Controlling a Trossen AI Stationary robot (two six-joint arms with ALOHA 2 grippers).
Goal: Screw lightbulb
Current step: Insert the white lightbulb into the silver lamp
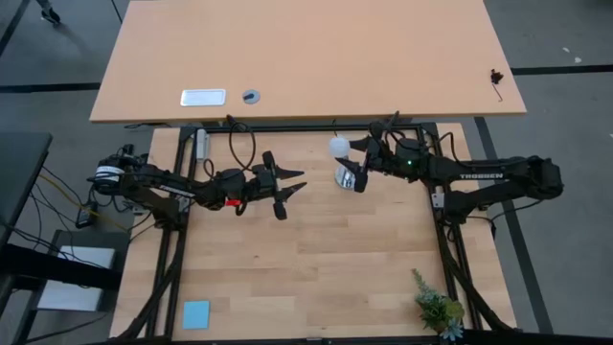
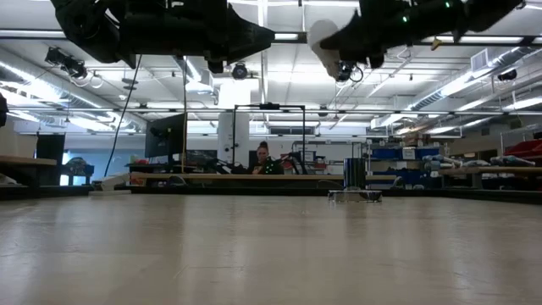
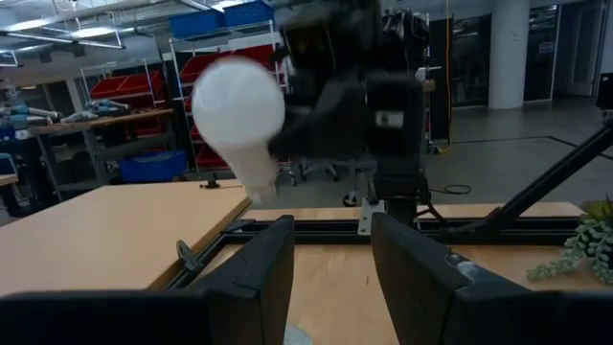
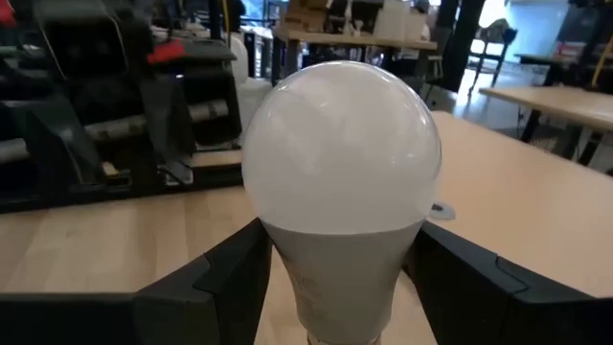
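Lightbulb (image 4: pixel 340 182) sits clamped between the right gripper's (image 1: pixel 351 165) two dark fingers (image 4: pixel 220 278), one on each side of the grey neck just under the white globe. High view puts it over the far half of the wooden work table (image 1: pixel 316 259), right of centre, white globe pointing up. Low view shows the bulb up in the air, clear of the table surface, with the right arm coming in from above.

Left gripper (image 1: pixel 287 188) hangs over the table left of centre, facing the right one, a clear gap between them. Its jaws stand apart with nothing between them; the left wrist view looks past both fingers (image 3: pixel 259 278) straight at the bulb and the right arm behind it.

Silver socket disc (image 2: pixel 354 196) lies on the table surface, below the raised bulb in the low view, not touching it.

Near edge of the table: a blue square pad (image 1: pixel 196 313) at the left corner, a small green plant (image 1: pixel 436 309) at the right corner.

Beyond the work table: a second, lighter table (image 1: pixel 306 57). Further back in the room, a person (image 2: pixel 264 159) sits at a desk.
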